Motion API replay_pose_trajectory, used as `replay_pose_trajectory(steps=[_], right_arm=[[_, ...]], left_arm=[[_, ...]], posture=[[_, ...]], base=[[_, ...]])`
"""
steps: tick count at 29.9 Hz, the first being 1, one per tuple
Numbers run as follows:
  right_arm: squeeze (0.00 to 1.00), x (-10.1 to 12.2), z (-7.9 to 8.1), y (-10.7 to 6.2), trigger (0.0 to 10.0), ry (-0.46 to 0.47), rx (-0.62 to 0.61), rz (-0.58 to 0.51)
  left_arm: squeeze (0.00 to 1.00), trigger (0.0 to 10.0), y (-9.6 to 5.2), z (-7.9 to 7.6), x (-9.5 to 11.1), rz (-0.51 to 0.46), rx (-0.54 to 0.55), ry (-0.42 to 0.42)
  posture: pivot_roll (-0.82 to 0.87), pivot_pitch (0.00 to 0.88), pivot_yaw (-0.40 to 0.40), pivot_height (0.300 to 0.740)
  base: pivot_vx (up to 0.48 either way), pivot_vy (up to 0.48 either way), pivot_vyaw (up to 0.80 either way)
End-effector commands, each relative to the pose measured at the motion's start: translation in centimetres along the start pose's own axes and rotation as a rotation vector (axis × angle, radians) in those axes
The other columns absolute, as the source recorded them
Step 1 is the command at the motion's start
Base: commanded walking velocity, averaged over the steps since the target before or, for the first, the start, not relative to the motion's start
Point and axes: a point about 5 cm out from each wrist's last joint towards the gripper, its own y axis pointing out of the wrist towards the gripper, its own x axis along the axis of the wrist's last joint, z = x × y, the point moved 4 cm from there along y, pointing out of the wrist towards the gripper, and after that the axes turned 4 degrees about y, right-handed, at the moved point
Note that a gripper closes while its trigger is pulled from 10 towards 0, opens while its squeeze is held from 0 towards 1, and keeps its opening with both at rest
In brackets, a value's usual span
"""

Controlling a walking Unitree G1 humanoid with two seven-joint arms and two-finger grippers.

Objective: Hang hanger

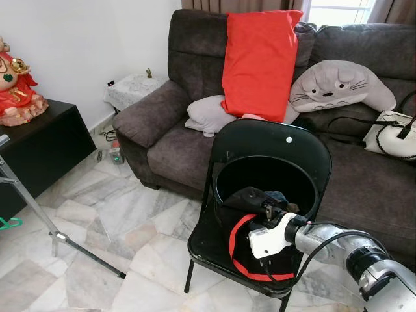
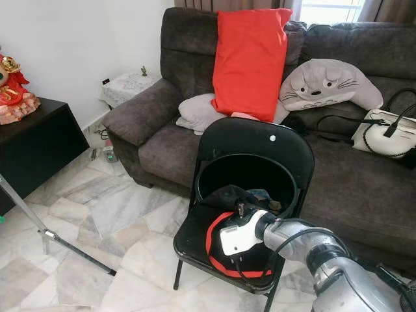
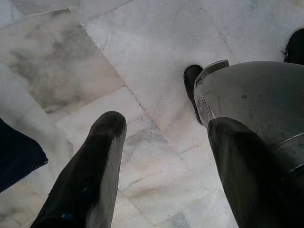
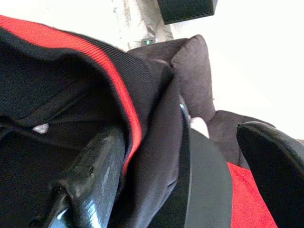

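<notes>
Jaws parted on both grippers: right gripper (image 4: 175, 175) straddles one black-and-red garment (image 4: 142, 95) on one folding chair (image 1: 260, 140); left gripper (image 3: 161, 161) above floor (image 3: 156, 47).

A dark brown fabric sofa (image 1: 364, 162) stands against the back of the room, with curtains and a bright window (image 1: 338, 10) just above it. On it lie a tall red cushion (image 1: 260, 62), a grey pillow (image 1: 211, 116), a grey cat-faced plush cushion (image 1: 341, 86) and a white handbag (image 1: 393, 135) (black straps trailing over the seat). A black folding chair (image 1: 273, 156) stands before the sofa on pale marble floor tiles (image 1: 123, 214). The white wall (image 1: 78, 39) meets a small lace-covered side table (image 1: 133, 88) and a black cabinet (image 1: 39, 149) bearing a red figurine (image 1: 16, 84). A metal stand leg (image 1: 58, 237) slants across the floor.
</notes>
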Motion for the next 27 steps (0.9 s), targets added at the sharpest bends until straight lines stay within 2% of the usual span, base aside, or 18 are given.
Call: replay_pose_trajectory(steps=[1, 14, 15, 17, 18, 27], right_arm=[[0.0, 0.3, -0.7, 0.3, 10.0, -0.012, -0.011, -0.012], [0.0, 1.5, -0.3, 1.4, 10.0, -0.024, 0.02, -0.028], [0.0, 1.5, -0.4, 1.5, 3.6, -0.027, 0.017, -0.028], [0.0, 1.5, -0.4, 1.5, 3.6, -0.03, 0.015, -0.028], [0.0, 1.4, -0.5, 1.5, 0.0, -0.039, 0.009, -0.021], [0.0, 0.9, -0.7, 1.3, 0.0, -0.052, 0.007, -0.005]], left_arm=[[0.0, 10.0, -0.1, 0.2, -0.8, 0.022, 0.007, -0.013], [0.0, 10.0, -0.3, 0.2, -1.6, 0.036, 0.01, -0.023], [0.0, 10.0, -0.3, 0.2, -1.7, 0.037, 0.011, -0.024], [0.0, 10.0, -0.3, 0.2, -1.7, 0.038, 0.011, -0.024], [0.0, 10.0, -0.3, 0.2, -1.8, 0.04, 0.011, -0.026], [0.0, 10.0, -0.3, -0.1, -1.9, 0.043, 0.006, -0.032]], posture=[[0.08, 0.075, 0.07, 0.74], [0.12, 0.128, 0.059, 0.74], [0.12, 0.133, 0.057, 0.74], [0.12, 0.134, 0.056, 0.74], [0.12, 0.139, 0.053, 0.74], [0.12, 0.145, 0.046, 0.74]], base=[[0.0, 0.0, 0.0], [0.0, 0.0, 0.0], [0.0, 0.0, 0.0], [0.0, 0.0, 0.0], [0.0, 0.0, 0.0], [0.0, 0.0, 0.0]])
